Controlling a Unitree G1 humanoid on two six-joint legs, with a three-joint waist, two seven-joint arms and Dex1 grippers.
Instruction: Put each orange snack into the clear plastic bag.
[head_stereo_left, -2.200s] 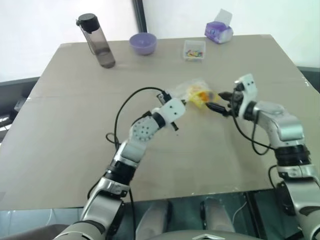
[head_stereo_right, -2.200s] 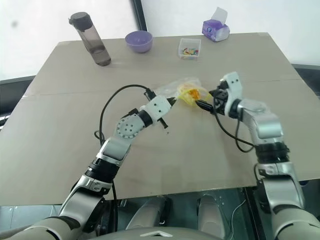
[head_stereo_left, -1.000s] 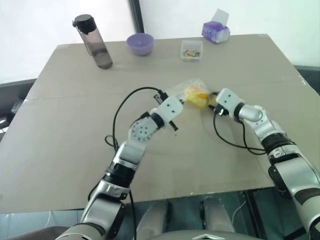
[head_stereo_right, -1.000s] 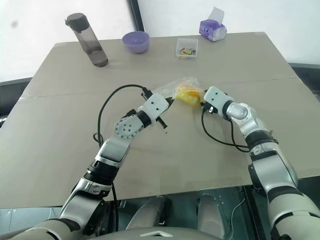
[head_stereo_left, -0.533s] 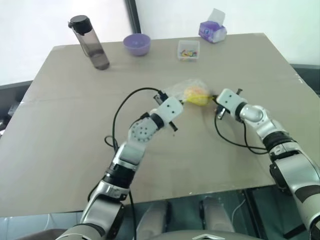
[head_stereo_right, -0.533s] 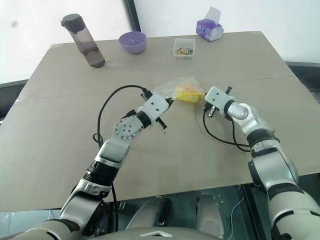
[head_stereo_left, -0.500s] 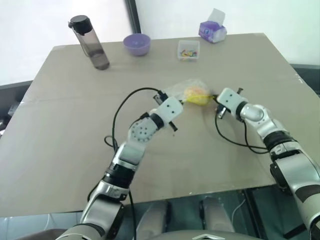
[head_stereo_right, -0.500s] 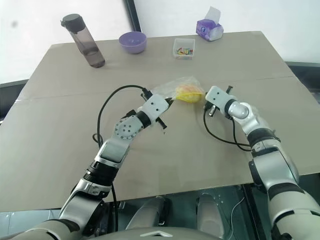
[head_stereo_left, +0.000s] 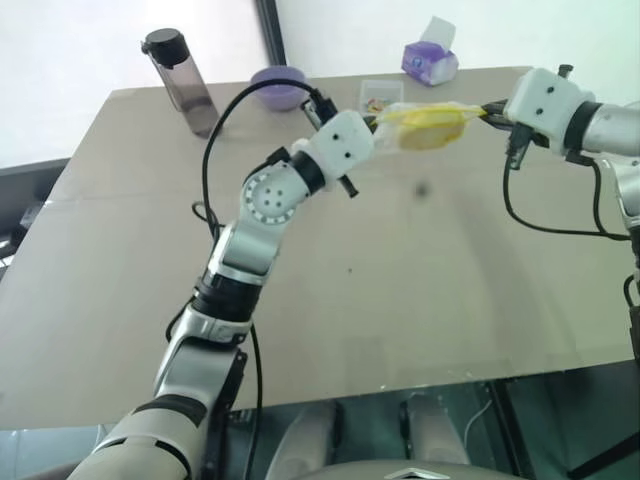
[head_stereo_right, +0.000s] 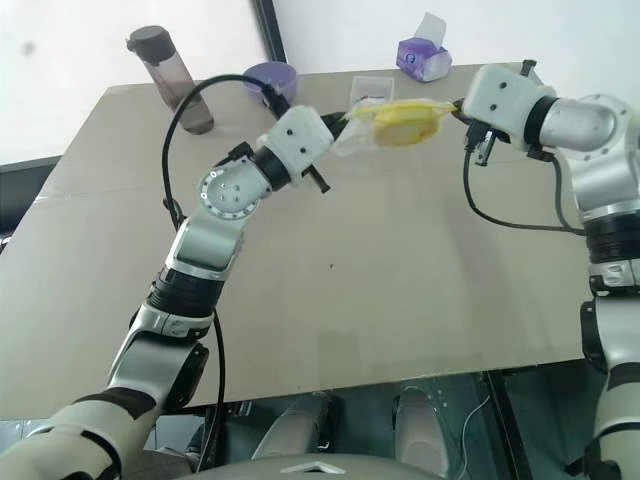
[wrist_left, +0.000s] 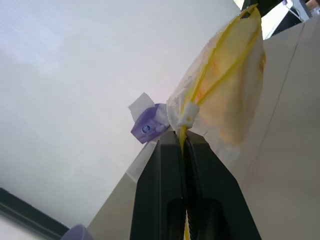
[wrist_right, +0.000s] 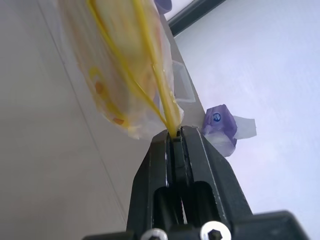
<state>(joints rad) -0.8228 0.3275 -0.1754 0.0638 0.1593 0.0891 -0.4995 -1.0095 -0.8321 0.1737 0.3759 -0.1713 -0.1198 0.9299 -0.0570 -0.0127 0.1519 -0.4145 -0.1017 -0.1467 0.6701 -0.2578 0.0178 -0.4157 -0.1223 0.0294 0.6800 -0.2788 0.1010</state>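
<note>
Above table (head_stereo_left: 420, 290), both pincers raised clear plastic bag (head_stereo_left: 425, 122) (snack inside).

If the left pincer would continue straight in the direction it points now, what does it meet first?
The clear plastic bag with the orange snack inside, already clamped in the left pincer. Beyond the bag, probably the right pincer, which is shut on the bag's opposite end, though depth is hard to judge.

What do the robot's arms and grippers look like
Both arms are silver-grey metal with black joint bands. The left arm has a round perforated disc at its wrist. Each ends in a white boxy housing bearing the left gripper and right gripper, each with two black fingers. A black cable loops from each wrist.
</note>
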